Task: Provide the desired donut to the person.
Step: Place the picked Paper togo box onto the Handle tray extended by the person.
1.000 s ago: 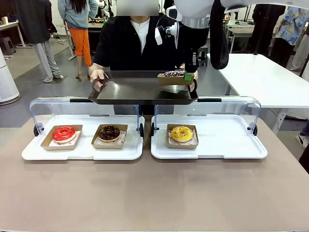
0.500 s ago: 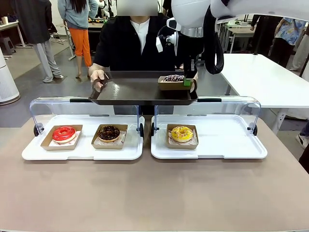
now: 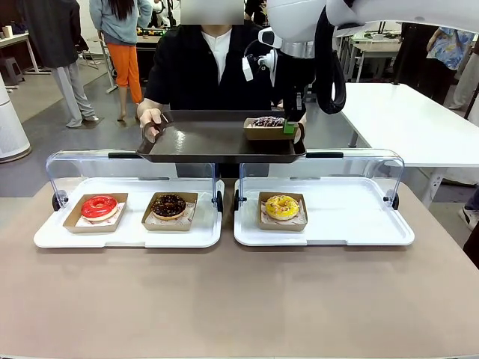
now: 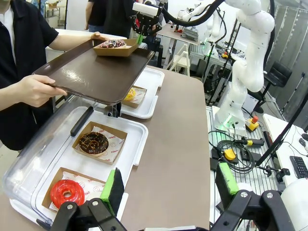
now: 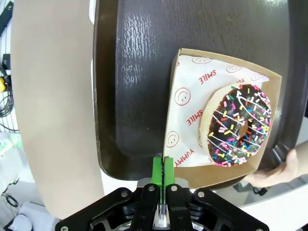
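Front view: the person (image 3: pixel 196 71) at the far side of the table (image 3: pixel 224 299) holds a brown tray (image 3: pixel 202 142) level above the table's far edge, one hand (image 3: pixel 152 121) gripping its end. The sprinkled donut (image 3: pixel 268 121) lies in a cardboard box (image 3: pixel 262 132) resting on the end of the brown tray away from that hand. The right gripper (image 3: pixel 290 129) reaches down to the box's outer edge. Below the brown tray, on the near side, two white trays (image 3: pixel 135 235) with raised clear lids carry a red donut (image 3: pixel 99 206), a chocolate donut (image 3: pixel 169 204) and a yellow donut (image 3: pixel 281 206), each in its own box.

Left wrist view: the left gripper (image 4: pixel 171 185) hangs on the robot's side of the brown tray, above the table beside the red donut. Its jaws stand wide apart with nothing between them.

Right wrist view: the right gripper's jaws are pinched tight on the thin wall of the box, at the brown tray's rim. The box lies flat on the brown tray, the sprinkled donut in the half of the box farther from the pads. A fingertip of the person shows at the brown tray's corner beside the box.
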You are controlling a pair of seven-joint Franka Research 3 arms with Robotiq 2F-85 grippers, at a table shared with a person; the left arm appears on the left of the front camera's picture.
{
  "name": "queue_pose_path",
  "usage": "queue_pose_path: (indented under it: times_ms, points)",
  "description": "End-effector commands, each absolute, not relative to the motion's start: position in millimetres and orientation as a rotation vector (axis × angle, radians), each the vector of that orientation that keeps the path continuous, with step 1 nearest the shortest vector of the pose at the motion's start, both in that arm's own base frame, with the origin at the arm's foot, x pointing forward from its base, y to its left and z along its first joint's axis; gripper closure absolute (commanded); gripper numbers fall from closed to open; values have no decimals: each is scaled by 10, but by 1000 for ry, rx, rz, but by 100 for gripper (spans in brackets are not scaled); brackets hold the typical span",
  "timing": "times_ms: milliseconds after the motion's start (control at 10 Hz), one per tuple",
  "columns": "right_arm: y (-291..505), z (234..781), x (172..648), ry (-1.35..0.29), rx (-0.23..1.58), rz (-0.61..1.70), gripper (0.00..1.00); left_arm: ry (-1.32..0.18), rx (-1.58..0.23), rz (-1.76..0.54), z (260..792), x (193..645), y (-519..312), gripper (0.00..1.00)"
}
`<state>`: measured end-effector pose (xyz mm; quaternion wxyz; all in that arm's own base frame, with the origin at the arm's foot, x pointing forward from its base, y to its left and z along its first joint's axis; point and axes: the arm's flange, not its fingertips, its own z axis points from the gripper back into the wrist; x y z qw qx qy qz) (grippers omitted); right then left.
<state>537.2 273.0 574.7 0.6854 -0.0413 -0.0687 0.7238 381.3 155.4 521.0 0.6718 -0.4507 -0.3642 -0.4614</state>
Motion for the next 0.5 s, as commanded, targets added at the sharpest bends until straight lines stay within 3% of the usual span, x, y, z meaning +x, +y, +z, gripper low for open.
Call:
queue_pose_path:
  times_ms: [0,300,400]
  points:
    - [2705,5732,5395,-172,-51,1659,99,-823,-1021,-1034,5232,3801,1557,0]
    - [2667,5670,5430,-152,-50,1650,99,-823,-1021,-1034,5232,3801,1557,0]
    - [2662,5665,5438,-149,-46,1652,67,-823,-1021,-1034,5232,3801,1557,0]
